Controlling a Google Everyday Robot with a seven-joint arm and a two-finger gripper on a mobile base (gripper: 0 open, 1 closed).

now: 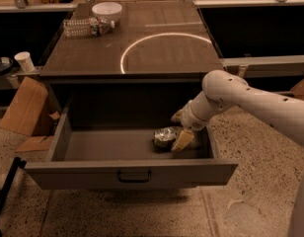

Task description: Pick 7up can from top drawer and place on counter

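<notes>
The 7up can [165, 136], silvery and crinkled, lies on the floor of the open top drawer [132, 172], right of centre. My gripper [178, 131] reaches down into the drawer from the right on the white arm. It is open, and one beige finger [182, 140] rests against the can's right side. The can's right end is partly hidden behind that finger. The counter [93, 53] with its white arc lies above the drawer.
A clear plastic bottle [87, 26] and a white bowl [107, 10] sit at the counter's back left. A cardboard box [24, 107] and a white cup [24, 61] stand left of the cabinet. The drawer front has a dark pull handle [134, 176].
</notes>
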